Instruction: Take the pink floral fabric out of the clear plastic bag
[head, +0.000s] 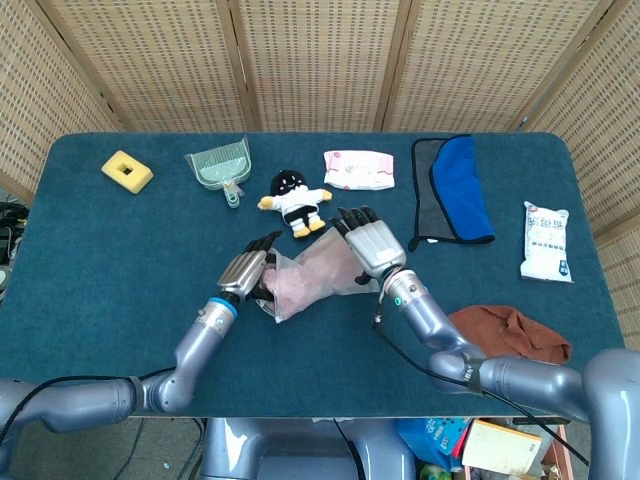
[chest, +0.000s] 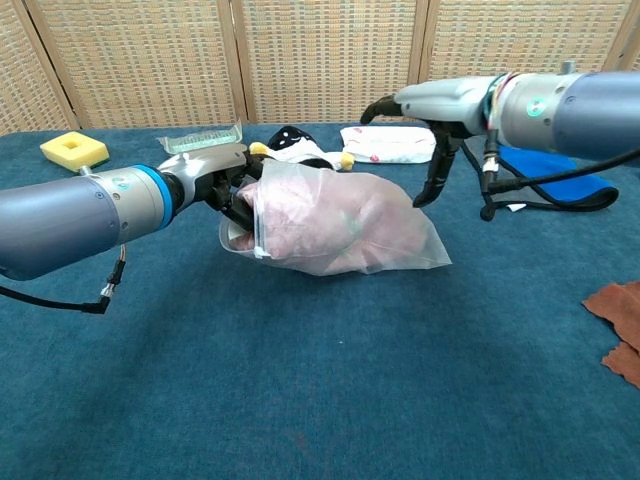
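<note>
The clear plastic bag (head: 322, 268) (chest: 345, 228) lies on the blue table with the pink floral fabric (head: 292, 284) (chest: 312, 222) bunched inside it. Its mouth faces my left hand (head: 250, 273) (chest: 214, 186), which grips the bag's open edge; I cannot tell whether the fingers also touch the fabric. My right hand (head: 369, 239) (chest: 447, 108) hovers above the bag's closed far end with its fingers spread and holds nothing.
Along the table's back edge lie a yellow sponge (head: 127, 171), a green dustpan (head: 219, 166), a small doll (head: 294, 199), a pink tissue pack (head: 358, 168) and a blue and grey cloth (head: 455, 189). A white packet (head: 546, 241) and a brown cloth (head: 507, 331) lie at the right.
</note>
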